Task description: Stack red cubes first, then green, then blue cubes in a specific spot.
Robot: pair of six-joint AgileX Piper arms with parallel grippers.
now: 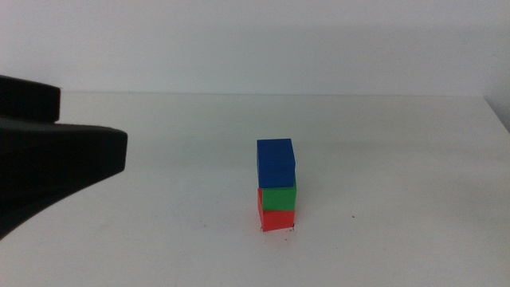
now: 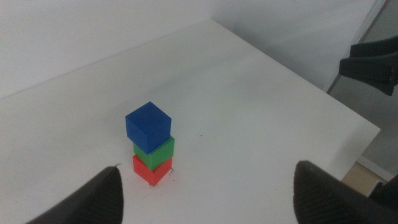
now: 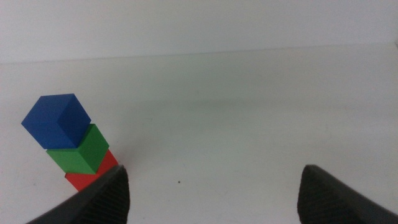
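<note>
Middle view, blue cube (image 1: 276, 162) atop green cube (image 1: 279, 196) atop red cube (image 1: 276, 218), left end effector (image 2: 208, 193) and right end effector (image 3: 211, 196) both spread, empty

Left arm (image 1: 48, 155): black, matte, broad tapering housing.
Left gripper (image 2: 211, 196): two dark, rounded jaws.
Right gripper (image 3: 214, 193): two dark, finely textured jaws.

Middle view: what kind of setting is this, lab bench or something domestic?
Likely a lab test bench: bare white table, plain wall, only a red cube, green cube and blue cube stacked. Left gripper hangs open nearby.
</note>
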